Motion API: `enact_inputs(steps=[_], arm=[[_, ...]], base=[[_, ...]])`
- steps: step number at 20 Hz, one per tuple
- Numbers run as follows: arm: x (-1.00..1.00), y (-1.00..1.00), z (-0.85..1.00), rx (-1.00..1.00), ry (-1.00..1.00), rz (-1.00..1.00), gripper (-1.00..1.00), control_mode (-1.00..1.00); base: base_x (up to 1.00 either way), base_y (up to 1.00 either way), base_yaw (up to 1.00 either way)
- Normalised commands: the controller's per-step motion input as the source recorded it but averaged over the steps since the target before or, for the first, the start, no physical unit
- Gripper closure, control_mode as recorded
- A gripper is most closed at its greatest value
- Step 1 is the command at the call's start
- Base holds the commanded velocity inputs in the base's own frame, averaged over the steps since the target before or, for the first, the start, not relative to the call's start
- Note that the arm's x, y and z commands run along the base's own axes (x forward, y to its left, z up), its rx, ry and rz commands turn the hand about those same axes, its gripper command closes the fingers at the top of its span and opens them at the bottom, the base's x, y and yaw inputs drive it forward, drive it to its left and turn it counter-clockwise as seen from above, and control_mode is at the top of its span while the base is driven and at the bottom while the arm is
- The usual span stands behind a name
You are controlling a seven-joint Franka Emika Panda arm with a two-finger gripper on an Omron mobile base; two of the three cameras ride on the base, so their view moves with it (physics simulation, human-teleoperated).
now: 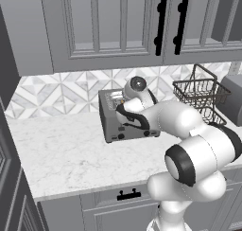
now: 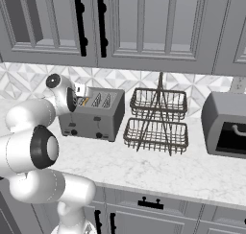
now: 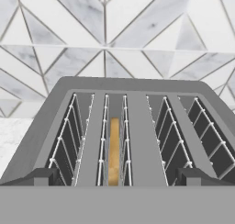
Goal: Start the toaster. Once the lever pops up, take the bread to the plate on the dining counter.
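The grey toaster (image 1: 108,122) (image 2: 94,118) stands on the wall counter against the tiled backsplash. In the hand view I look down along the toaster's top (image 3: 137,87) with its four wire-lined slots. The bread (image 3: 114,150) sits low in the second slot from the left, showing a golden edge; from the right base it is a small tan patch (image 2: 84,101). My gripper (image 3: 119,177) hovers just over the toaster's near edge, open, its dark fingertips (image 3: 43,176) wide apart with nothing between them. The plate and the dining counter are out of view.
A black two-tier wire basket rack (image 1: 201,95) (image 2: 156,119) stands right of the toaster. Further right is a dark grey boxy appliance (image 2: 226,125). Grey upper cabinets with black handles (image 1: 161,24) hang overhead. White marble countertop (image 1: 61,149) spreads left and in front.
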Motion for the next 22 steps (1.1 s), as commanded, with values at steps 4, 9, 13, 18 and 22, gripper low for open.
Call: enact_inputs(steps=[4, 9, 13, 18, 22], arm=[[0.00, 0.00, 0.00, 0.00, 0.00, 0.00, -1.00, -1.00], [0.00, 0.00, 0.00, 0.00, 0.00, 0.00, -1.00, -1.00], [0.00, 0.00, 0.00, 0.00, 0.00, 0.00, -1.00, -1.00], [0.00, 0.00, 0.00, 0.00, 0.00, 0.00, -1.00, -1.00], [0.00, 0.00, 0.00, 0.00, 0.00, 0.00, -1.00, -1.00]], base=[[0.00, 0.00, 0.00], [0.00, 0.00, 0.00], [0.00, 0.00, 0.00], [0.00, 0.00, 0.00], [0.00, 0.00, 0.00]])
